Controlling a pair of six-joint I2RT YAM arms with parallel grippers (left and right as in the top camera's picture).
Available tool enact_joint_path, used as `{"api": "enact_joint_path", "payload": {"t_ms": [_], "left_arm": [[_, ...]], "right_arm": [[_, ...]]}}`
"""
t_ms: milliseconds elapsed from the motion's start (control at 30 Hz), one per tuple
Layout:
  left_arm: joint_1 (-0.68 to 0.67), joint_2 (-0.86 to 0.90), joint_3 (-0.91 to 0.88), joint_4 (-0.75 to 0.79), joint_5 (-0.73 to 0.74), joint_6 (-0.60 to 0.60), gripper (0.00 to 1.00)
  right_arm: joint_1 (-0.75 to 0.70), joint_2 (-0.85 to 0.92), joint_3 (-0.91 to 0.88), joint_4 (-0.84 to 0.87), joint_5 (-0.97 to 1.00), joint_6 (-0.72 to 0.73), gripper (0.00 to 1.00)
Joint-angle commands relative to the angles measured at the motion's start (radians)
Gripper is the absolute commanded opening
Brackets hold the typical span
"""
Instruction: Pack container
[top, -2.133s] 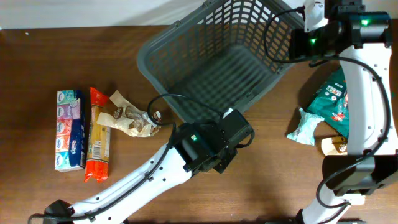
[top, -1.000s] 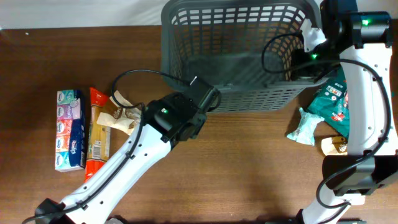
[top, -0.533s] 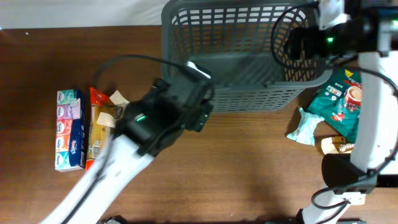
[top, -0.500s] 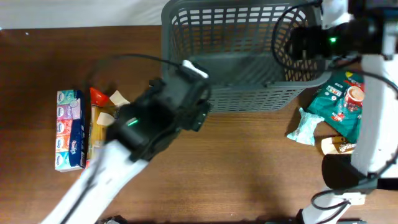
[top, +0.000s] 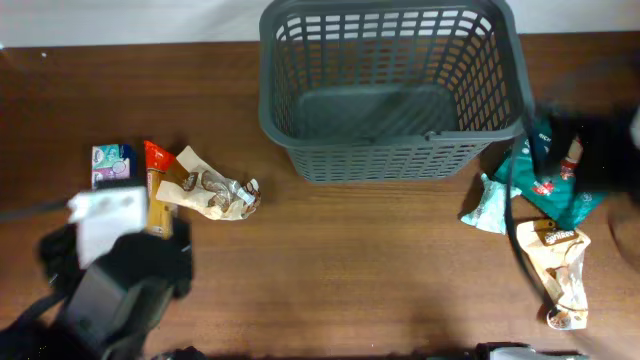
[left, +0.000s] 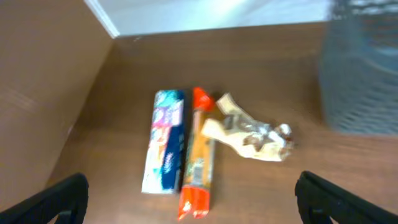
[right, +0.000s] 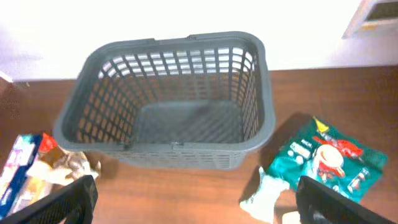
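Note:
The container (top: 272, 110), a dark grey lattice basket, stands upright and empty at the back of the table; the right wrist view shows it whole (right: 186, 154). My left gripper (left: 193, 205) hangs open high above the left packets, with nothing between its fingers. It is a blur at the lower left in the overhead view. My right gripper (right: 198, 205) is open and empty too, hovering to the right of the basket. The right arm (top: 600, 150) smears along the right edge.
Left of the basket lie a tissue pack (left: 165, 149), an orange pasta packet (left: 199, 162) and a crumpled brown wrapper (top: 212, 192). To its right lie a green packet (top: 545, 172), a white-teal wrapper (top: 490, 205) and a beige snack packet (top: 560, 270).
Both grippers have opened and let go of the basket. The left arm has swung back to the lower left, the right arm to the right edge. The basket has come to stand upright at the back.

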Motion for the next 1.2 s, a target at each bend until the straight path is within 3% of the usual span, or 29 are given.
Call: {"api": "enact_joint_path", "payload": {"t_ms": [0,33,167,300,567,733,900,1033,1167], "left_arm": [[0.007,-0.063,-0.011,-0.028,-0.115,-0.195,0.99],[0.013,-0.077,-0.011,-0.028,-0.129,-0.195,0.99],[0.031,-0.082,-0.016,-0.028,-0.135,-0.194,0.99],[0.032,-0.082,-0.034,-0.028,-0.159,-0.193,0.99],[0.032,-0.082,-0.036,-0.028,-0.158,-0.178,0.99],[0.032,-0.082,-0.036,-0.028,-0.166,-0.174,0.99],[0.032,-0.082,-0.036,-0.028,-0.166,-0.174,0.99],[0.032,-0.082,-0.036,-0.028,-0.166,-0.174,0.99],[0.032,-0.082,-0.036,-0.028,-0.166,-0.174,0.99]], "right_arm": [[0.004,-0.156,-0.246,-0.01,0.063,0.055,0.99],[0.004,-0.268,-0.426,-0.01,0.134,0.094,0.99],[0.003,-0.529,-0.858,-0.01,0.365,0.242,0.99],[0.003,-0.642,-1.153,0.025,0.567,0.426,0.99],[-0.061,-0.578,-1.324,0.295,0.605,0.592,0.99],[-0.348,-0.415,-1.325,0.445,0.566,0.565,0.99],[-0.679,-0.195,-1.325,0.607,0.332,0.478,0.99],[-0.792,-0.038,-1.324,0.742,0.13,0.343,0.99],[-0.809,0.114,-1.309,0.917,-0.196,0.044,0.99]]}}
